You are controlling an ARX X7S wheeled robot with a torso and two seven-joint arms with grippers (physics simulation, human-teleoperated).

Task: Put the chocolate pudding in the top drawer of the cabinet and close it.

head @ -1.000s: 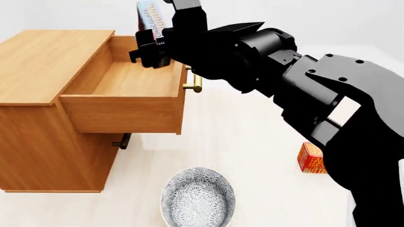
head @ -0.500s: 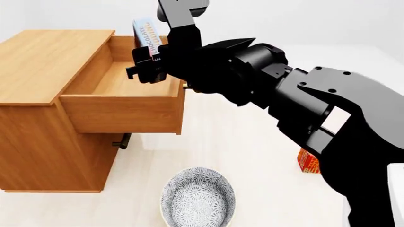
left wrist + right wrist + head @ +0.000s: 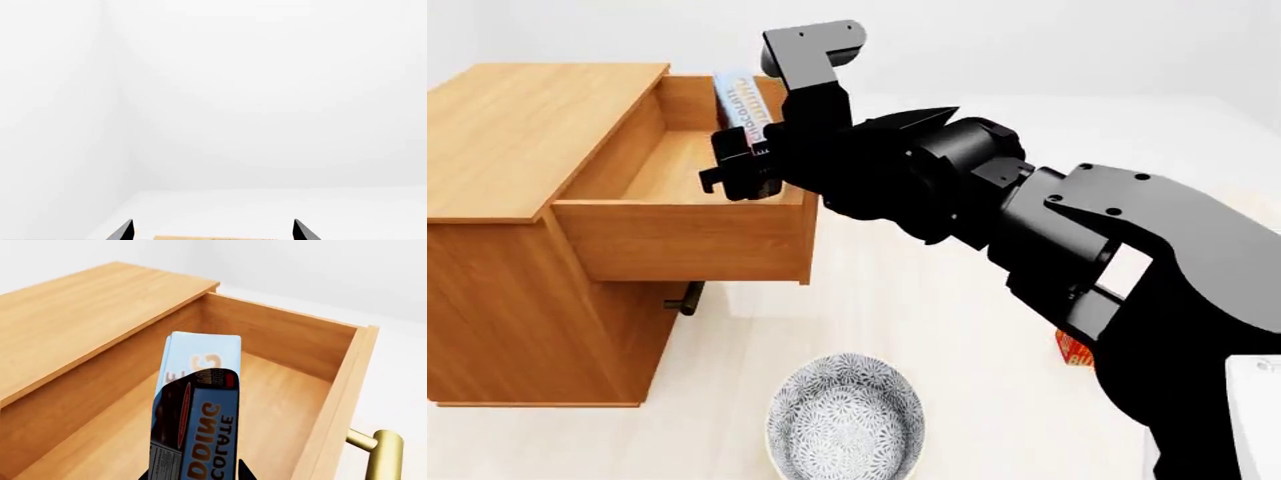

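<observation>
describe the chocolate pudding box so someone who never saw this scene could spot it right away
Find the big wooden cabinet; its top drawer is pulled open. Above that drawer's inside, the right gripper holds the chocolate pudding, a thin light-blue box standing on end. The only other box visible, on the floor by the arm, is red-orange.

Patterned bowl [image 3: 845, 416] low on the pale surface [image 3: 921, 300]; red box [image 3: 1073, 350] well apart to its right, mostly hidden.

The light-blue chocolate pudding [image 3: 200, 415] stands upright over the cabinet's [image 3: 521, 130] open top drawer [image 3: 681, 215].
</observation>
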